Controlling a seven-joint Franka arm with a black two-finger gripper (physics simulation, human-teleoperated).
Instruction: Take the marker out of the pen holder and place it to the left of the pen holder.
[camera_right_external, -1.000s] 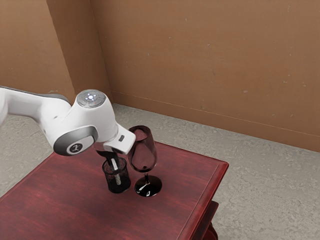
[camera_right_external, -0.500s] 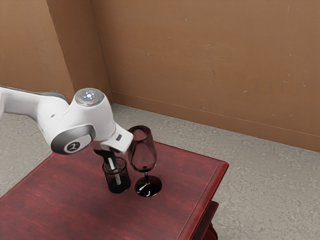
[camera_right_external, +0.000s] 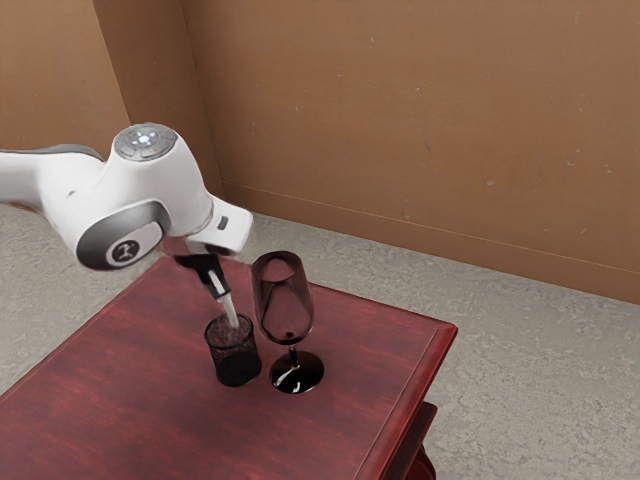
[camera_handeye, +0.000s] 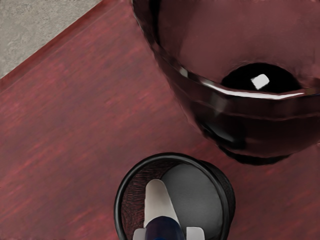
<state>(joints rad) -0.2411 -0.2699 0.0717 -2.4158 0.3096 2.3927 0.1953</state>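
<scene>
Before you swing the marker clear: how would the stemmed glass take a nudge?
Likely tippy: the glass carries a tall bowl on a slim stem. Probably fragile too, given its see-through walls. Its broad round foot might steady it against a light touch.

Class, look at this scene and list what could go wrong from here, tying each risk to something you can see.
The marker slants from the gripper, its lower end at the pen holder's mouth; a sideways move now might catch the rim and tip the holder.
The tall wine glass stands close beside the holder, so a swing toward it could topple it.
</scene>
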